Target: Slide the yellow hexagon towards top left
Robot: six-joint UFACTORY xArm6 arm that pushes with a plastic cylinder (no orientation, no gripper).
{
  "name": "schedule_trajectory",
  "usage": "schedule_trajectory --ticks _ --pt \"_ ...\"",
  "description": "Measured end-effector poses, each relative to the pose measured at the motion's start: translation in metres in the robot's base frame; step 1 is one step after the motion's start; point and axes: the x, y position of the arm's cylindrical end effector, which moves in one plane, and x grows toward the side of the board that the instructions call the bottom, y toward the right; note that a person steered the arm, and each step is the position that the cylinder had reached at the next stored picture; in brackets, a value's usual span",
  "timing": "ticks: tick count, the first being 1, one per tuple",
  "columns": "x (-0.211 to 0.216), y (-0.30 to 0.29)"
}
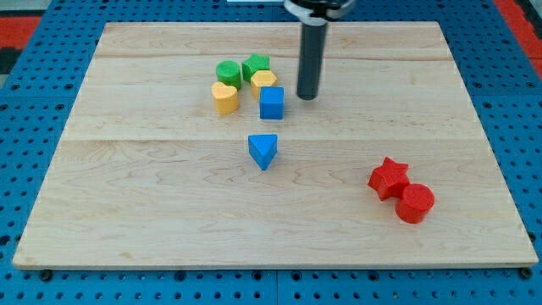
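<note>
The yellow hexagon [263,80] sits in a tight cluster near the board's upper middle, between the green star [256,65] above it and the blue cube [272,102] below it. My tip [306,96] rests on the board just to the right of the hexagon and the blue cube, a small gap apart from both. A green cylinder [228,71] and a yellow heart [224,97] lie to the hexagon's left.
A blue triangle [263,151] lies alone below the cluster. A red star [389,177] and a red cylinder [415,203] touch each other at the lower right. The wooden board [127,195] lies on a blue perforated surface.
</note>
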Motion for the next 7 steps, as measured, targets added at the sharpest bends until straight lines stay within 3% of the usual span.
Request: schedule_trajectory --ticks 3,7 --pt "-0.026 -0.168" --pt "-0.066 -0.197"
